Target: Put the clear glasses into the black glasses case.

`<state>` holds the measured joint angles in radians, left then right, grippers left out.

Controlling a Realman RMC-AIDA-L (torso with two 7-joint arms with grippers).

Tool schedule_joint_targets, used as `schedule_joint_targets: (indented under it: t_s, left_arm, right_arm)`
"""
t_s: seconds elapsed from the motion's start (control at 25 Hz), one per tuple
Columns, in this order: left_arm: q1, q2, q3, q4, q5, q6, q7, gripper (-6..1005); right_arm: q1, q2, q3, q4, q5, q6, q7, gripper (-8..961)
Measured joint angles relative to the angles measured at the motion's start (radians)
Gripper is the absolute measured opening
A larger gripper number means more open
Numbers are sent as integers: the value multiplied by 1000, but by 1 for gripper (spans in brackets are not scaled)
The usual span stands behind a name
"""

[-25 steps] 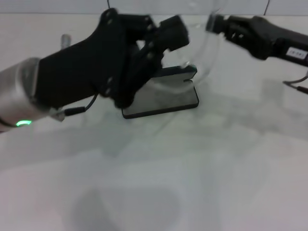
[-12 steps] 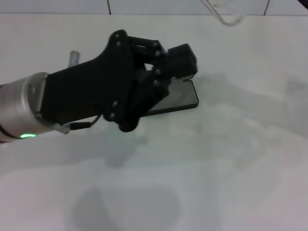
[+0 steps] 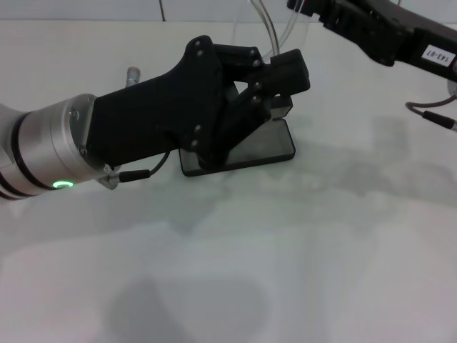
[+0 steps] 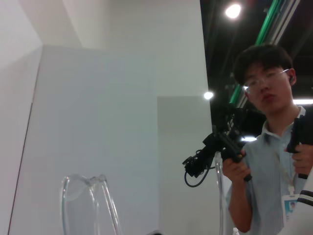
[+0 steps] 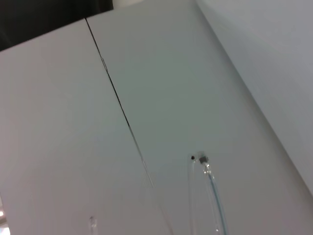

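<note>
The black glasses case (image 3: 250, 151) lies open in the middle of the white table, its grey lining facing up. My left gripper (image 3: 289, 71) reaches in from the left and hangs right over the case's far edge, hiding most of the lid. My right gripper (image 3: 305, 10) comes in at the top right, shut on the clear glasses (image 3: 270, 30). Their thin curved arms hang just behind the left gripper and above the case. From below, the left wrist view shows the clear glasses (image 4: 88, 200). Clear tips show in the right wrist view.
A small metal cylinder (image 3: 133, 72) sticks out from the far side of my left arm. A grey cable (image 3: 430, 118) trails from the right arm. A person (image 4: 274, 147) holding black handles stands beyond the table. The table's front half is bare white surface.
My right gripper rose out of view with the glasses, then came back down into view at the top right. My left gripper shifted right and a little down over the case.
</note>
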<state>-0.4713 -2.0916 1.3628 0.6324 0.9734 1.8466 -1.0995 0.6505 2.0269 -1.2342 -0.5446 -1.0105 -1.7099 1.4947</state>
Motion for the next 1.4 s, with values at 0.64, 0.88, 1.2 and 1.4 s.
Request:
schedule_joint_targets:
  t_s: [0.64,0.88,1.2,1.4]
  left_arm:
    - [5,11,-54,42,4,-92,-180,38]
    - [53,8,-62,133,-2,-93,-185,38]
    - [39,10,-97,149,6,-127,-228,38]
    - [36,12,-105,152,12,-152,-239,38]
  right_arm:
    - [-1,-3,-26,-3,-2,12,-1,57]
    - [-5,-6,-27,1,-8,34,-9,57]
    - [5,-4,-43,-8,-42,42,-12,57]
    - [13,-4,-66,-11,-43,50,-12,57]
